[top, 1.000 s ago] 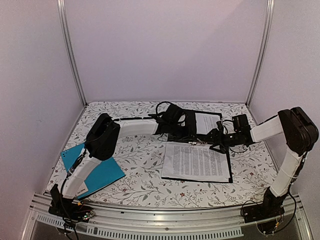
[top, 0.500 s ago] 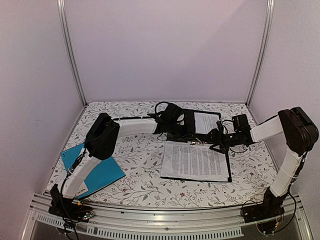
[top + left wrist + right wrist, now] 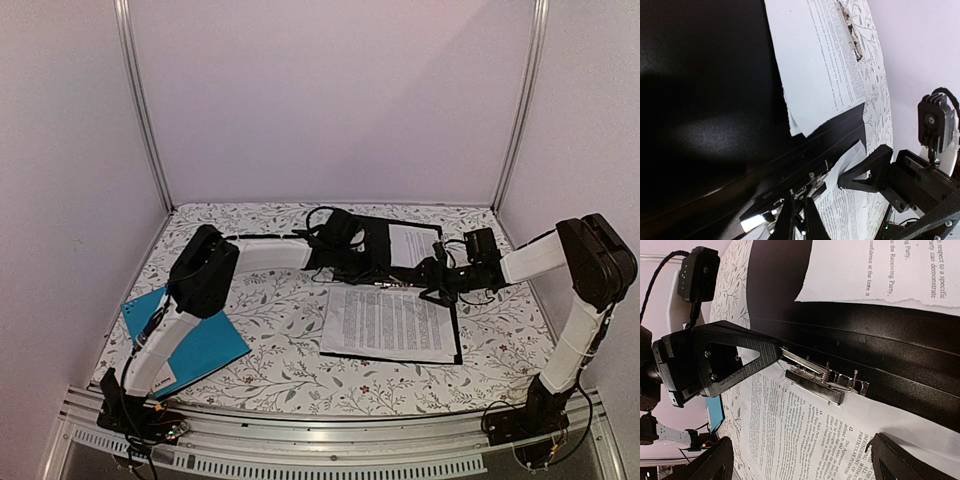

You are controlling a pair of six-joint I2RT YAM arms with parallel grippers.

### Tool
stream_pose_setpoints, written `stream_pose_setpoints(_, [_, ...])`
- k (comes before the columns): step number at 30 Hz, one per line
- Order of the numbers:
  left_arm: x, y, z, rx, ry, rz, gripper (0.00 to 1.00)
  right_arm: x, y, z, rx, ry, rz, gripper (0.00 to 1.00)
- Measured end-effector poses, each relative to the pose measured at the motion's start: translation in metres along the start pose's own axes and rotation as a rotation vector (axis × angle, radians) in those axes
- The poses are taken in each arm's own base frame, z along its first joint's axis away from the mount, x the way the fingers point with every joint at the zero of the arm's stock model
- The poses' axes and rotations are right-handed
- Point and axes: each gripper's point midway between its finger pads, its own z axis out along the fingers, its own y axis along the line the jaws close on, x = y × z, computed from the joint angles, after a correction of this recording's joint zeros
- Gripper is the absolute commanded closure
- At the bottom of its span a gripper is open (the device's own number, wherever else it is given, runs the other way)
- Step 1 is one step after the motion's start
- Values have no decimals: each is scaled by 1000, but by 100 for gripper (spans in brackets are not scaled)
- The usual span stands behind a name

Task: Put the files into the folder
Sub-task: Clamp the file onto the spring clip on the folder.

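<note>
Left fingers clamped the silver metal clip of the flat black folder; right fingers gaped above printed white sheets.

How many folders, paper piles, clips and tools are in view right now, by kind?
Folders: 2 (black folder, teal folder)
Printed paper piles: 2 (near pile, far pile)
Clips: 2 (near metal clip, far metal clip)
Tools: 0
Total: 6
</note>
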Motion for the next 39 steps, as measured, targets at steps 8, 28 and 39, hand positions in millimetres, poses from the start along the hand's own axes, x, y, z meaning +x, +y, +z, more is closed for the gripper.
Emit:
stream_pose_setpoints(8, [2,2,-3,2,-6,15,100,0,1,0,6,11,-10,4])
stream_pose_setpoints(28, [31,17,-38,-40,69,104,100,-6,66,-24,-57,-9,-257,6])
stream_pose_setpoints(39, [76,29,-73,-21,143,119,100,40,81,6,25,95,-490,13])
